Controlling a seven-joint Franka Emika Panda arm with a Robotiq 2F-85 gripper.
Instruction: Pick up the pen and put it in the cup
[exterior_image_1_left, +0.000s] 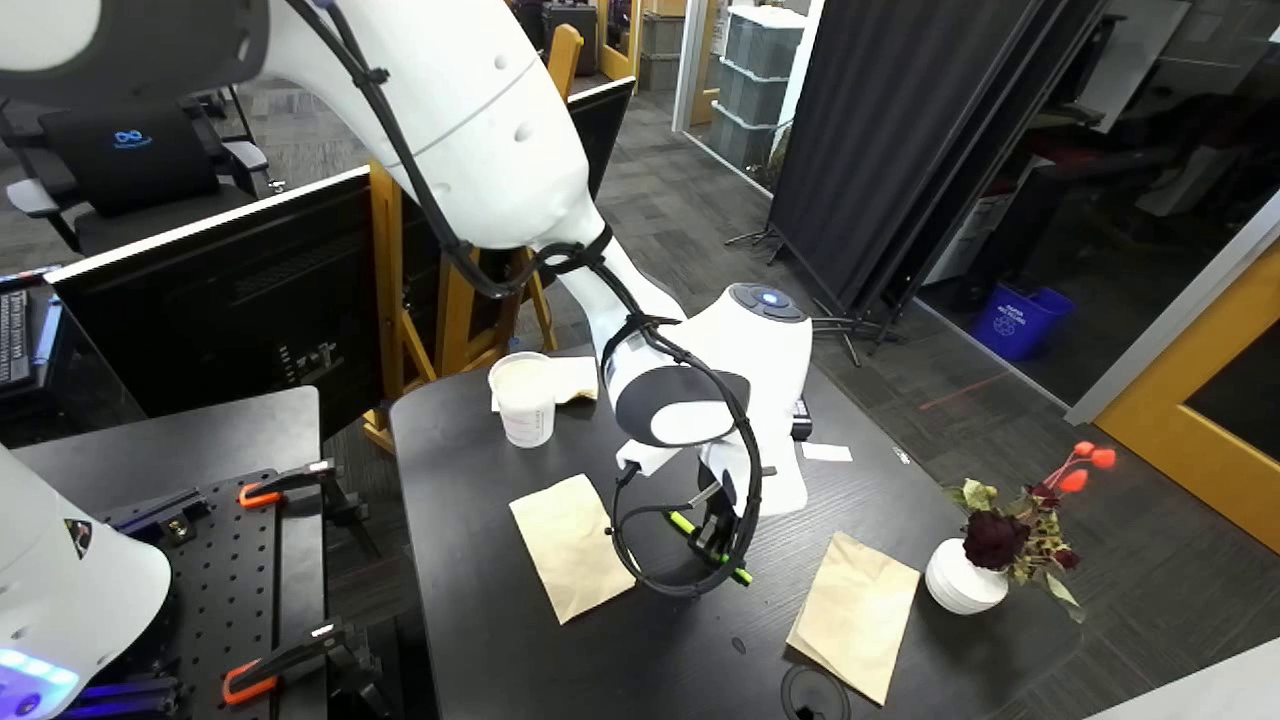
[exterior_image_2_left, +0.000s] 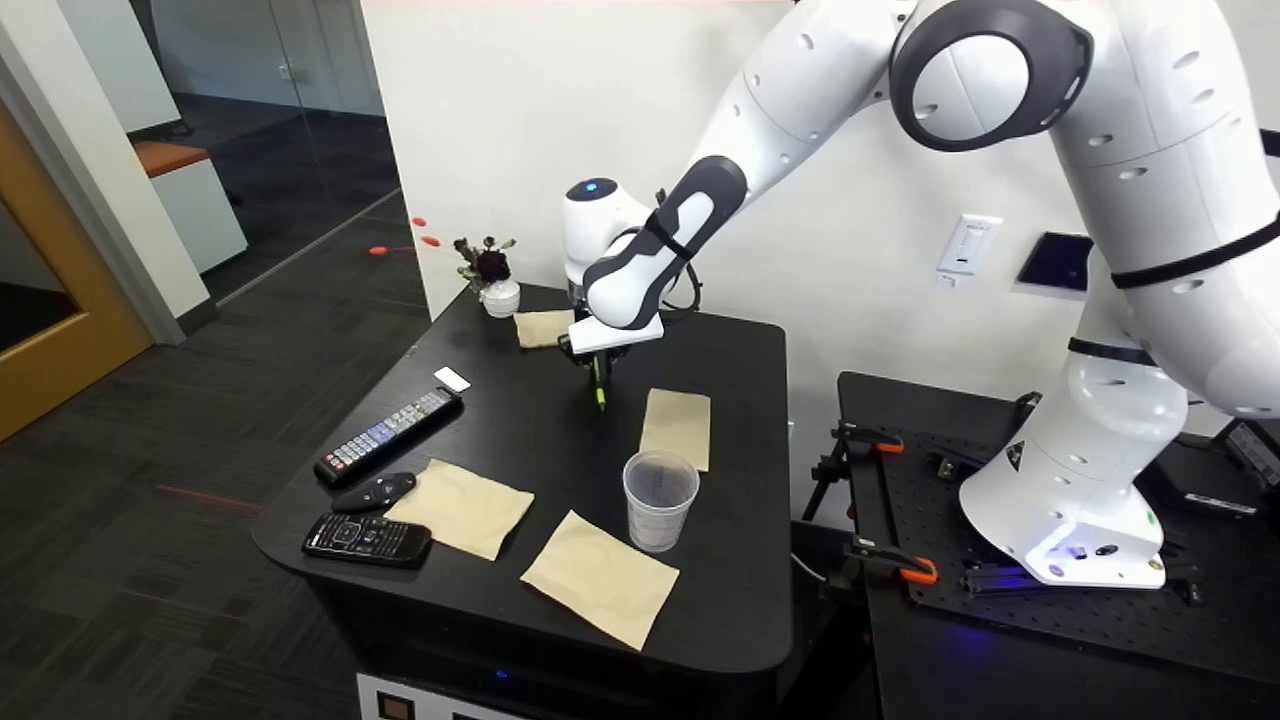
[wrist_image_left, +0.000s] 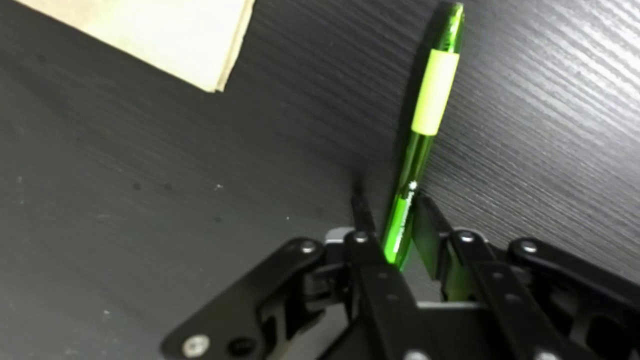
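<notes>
The green pen (wrist_image_left: 422, 130) lies on the black table between my gripper's fingers in the wrist view. Its ends show on both sides of the gripper in an exterior view (exterior_image_1_left: 682, 522), and one end shows below the gripper in an exterior view (exterior_image_2_left: 600, 396). My gripper (wrist_image_left: 391, 199) is partly open around the pen, low at the table. A gap shows between the left finger and the pen; the right finger is close to it, and I cannot tell if it touches. The white translucent cup (exterior_image_1_left: 528, 415) stands upright and apart from the gripper, also seen in an exterior view (exterior_image_2_left: 660, 525).
Several tan napkins lie on the table, one (exterior_image_2_left: 676, 425) near the cup and one (exterior_image_1_left: 858, 615) near the white vase (exterior_image_1_left: 965, 578). A long black remote (exterior_image_2_left: 388, 437), a small remote (exterior_image_2_left: 375, 493) and a short remote (exterior_image_2_left: 367, 540) lie along one edge. A white card (exterior_image_2_left: 452, 380) lies nearby.
</notes>
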